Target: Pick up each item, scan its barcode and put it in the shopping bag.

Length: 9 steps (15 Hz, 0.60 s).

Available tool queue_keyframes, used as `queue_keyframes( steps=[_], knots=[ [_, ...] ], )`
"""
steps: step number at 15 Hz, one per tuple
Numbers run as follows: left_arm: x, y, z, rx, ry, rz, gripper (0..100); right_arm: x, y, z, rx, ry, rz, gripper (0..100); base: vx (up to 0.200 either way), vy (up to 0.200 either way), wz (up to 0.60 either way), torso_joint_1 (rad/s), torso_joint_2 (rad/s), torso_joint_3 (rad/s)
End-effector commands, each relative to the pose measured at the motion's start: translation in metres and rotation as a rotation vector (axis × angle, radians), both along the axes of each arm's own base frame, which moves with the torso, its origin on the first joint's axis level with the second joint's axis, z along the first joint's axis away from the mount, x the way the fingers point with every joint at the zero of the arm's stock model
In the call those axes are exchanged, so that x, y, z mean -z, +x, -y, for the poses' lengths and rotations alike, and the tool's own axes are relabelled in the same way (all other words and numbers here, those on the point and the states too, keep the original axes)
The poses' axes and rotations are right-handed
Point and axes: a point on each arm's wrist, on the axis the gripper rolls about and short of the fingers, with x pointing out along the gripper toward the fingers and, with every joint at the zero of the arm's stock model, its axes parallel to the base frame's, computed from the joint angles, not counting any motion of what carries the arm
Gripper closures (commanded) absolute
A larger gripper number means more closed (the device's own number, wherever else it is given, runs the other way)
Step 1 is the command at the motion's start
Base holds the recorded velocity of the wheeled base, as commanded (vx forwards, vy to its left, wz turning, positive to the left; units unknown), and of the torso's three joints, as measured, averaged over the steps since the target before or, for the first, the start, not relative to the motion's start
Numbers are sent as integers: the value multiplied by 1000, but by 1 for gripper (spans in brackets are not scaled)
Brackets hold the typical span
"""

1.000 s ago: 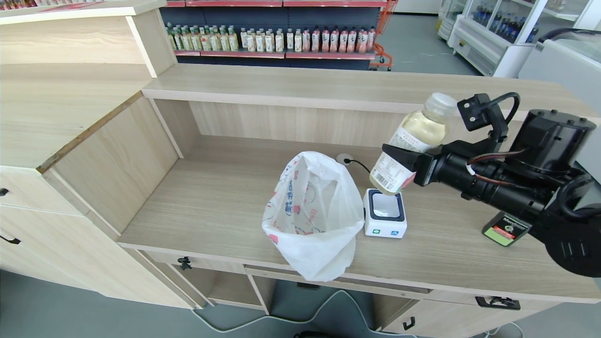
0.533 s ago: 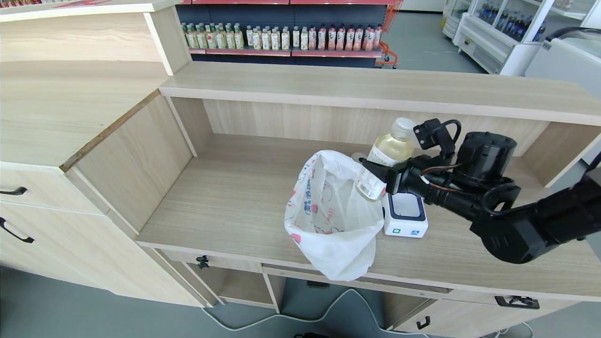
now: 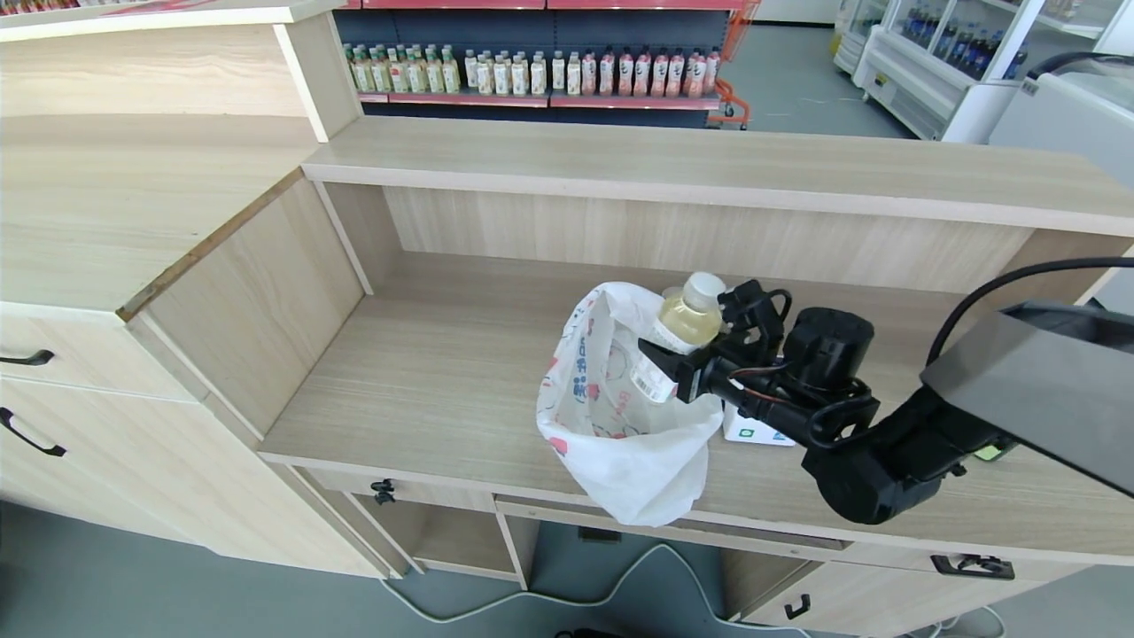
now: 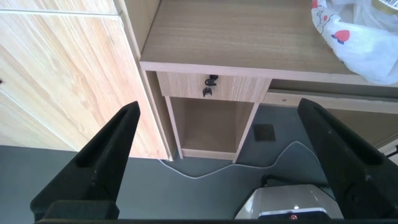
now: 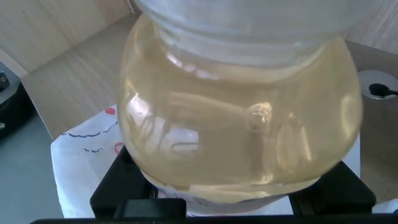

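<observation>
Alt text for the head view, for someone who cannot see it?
The right gripper holds a bottle of pale yellow drink, tilted, at the open mouth of a white shopping bag on a wooden counter. A small white scanner sits beside the bag.

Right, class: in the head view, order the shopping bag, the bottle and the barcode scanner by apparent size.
Largest: shopping bag
Next: bottle
Smallest as seen: barcode scanner, but the right arm hides most of it, so its place below the bottle is unsure.
</observation>
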Motion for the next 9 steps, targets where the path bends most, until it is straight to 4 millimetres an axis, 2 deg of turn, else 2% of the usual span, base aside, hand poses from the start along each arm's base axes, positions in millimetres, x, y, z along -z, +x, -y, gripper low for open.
queue_keyframes(
  steps=[1, 5, 6, 9],
  knots=[
    [0, 0, 0, 0, 1, -1, 0, 30, 10, -1, -8, -26, -48, 100, 0, 0, 0, 0, 0, 0],
    [0, 0, 0, 0, -1, -2, 0, 40, 26, -19, -29, -56, 5, 100, 0, 0, 0, 0, 0, 0],
    [0, 0, 0, 0, 1, -1, 0, 43, 28, -27, -44, -54, 14, 100, 0, 0, 0, 0, 0, 0],
    [0, 0, 0, 0, 1, -1, 0, 55, 30, -36, -60, -83, 18, 100, 0, 0, 0, 0, 0, 0]
  ],
)
